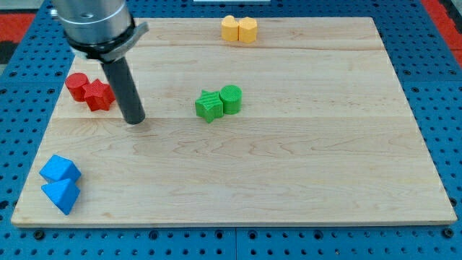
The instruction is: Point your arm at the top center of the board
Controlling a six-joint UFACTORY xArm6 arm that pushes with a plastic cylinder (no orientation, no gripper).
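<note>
My rod comes down from the upper left of the frame, and my tip [134, 121] rests on the counter [289, 173], a pale wooden board lying on a blue perforated surface [440, 87]. I have no fingers at all, only this straight dark rod, so nothing about me can be open, closed or gripping.

I count eight blocks, in four pairs, two of each colour.

Two are red, at the left edge, just to the left of my rod: a red cylinder [76, 85] and a red star-shaped block [98, 95] touching it. My tip sits just to the right of and a little below the star-shaped one, with a small gap between.

Two are green, near the middle of the board and well to the right of my tip: a green star-shaped block [209, 105] and a green cylinder [231, 98], touching each other.

Two are yellow, at the top edge, near its centre: a yellow block [230, 28] on the left and a yellow block of roughly hexagonal outline [247, 30] on the right, pressed together.

Two are blue, in the lower left corner: a blue block [59, 170] above and a blue triangular block [60, 195] below, touching.

The top centre of the board is where the yellow pair stands, well apart from my tip, up and to the right.
</note>
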